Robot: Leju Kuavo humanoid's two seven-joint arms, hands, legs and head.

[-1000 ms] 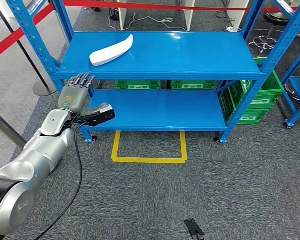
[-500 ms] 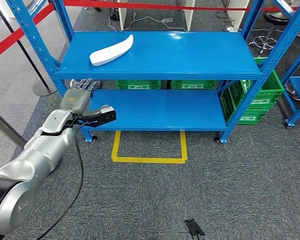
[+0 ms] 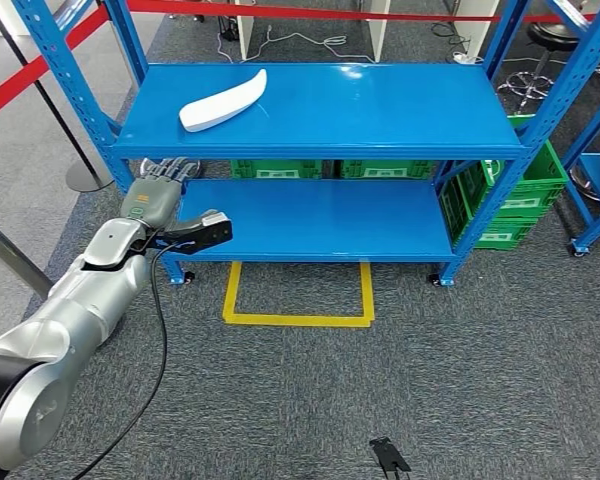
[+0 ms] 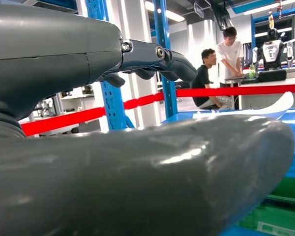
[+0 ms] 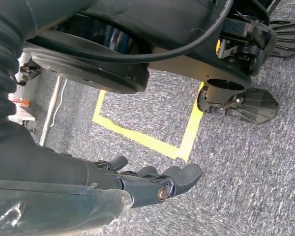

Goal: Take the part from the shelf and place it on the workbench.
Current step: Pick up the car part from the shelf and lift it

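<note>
- One white part (image 3: 223,100) is lying on your blue shelf's (image 3: 403,110) top level, left side.
- Your left hand (image 3: 155,195) is hovering empty below it, fingers spread.
- Your right hand (image 5: 153,179) is hanging empty, fingers extended.

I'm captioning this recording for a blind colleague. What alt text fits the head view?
A white curved part lies on the top level of a blue shelf, toward its left end. The robot's left hand, holding nothing, reaches at the shelf's front left corner, below the part. Green crates sit behind on grey carpet.
</note>
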